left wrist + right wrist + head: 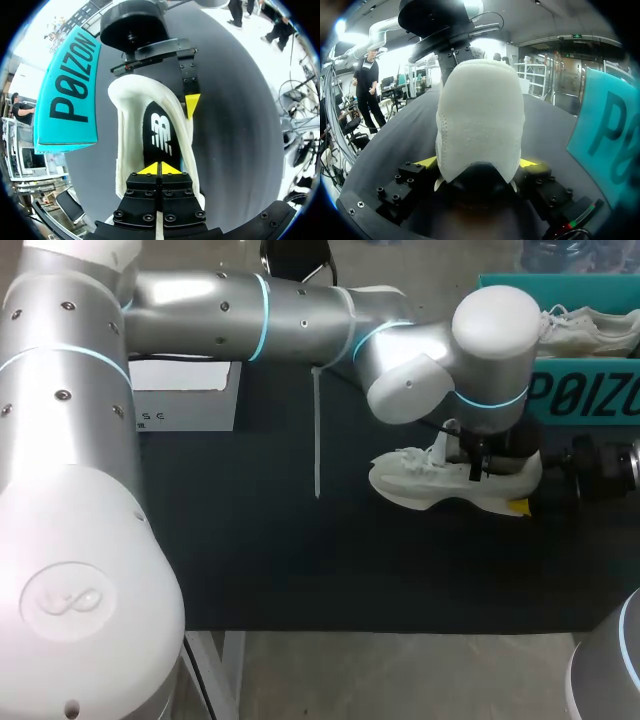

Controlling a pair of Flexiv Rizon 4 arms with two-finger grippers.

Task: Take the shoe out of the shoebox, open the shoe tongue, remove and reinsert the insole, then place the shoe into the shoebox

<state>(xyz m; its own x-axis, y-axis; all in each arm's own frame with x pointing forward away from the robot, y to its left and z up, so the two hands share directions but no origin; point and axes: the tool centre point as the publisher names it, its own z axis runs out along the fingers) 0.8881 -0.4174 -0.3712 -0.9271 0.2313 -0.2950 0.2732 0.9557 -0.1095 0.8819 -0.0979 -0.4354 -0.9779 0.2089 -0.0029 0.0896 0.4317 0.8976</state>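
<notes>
Left arm [200,310]: brushed silver tubes, glossy white joint caps, glowing cyan rings, dark screws dotted around. A looped emblem is pressed into the nearest cap. Left gripper [160,169]: black blocks, hex screws, yellow tips. Right gripper [479,162] is black too, with possibly a small red-green light on its body.
</notes>
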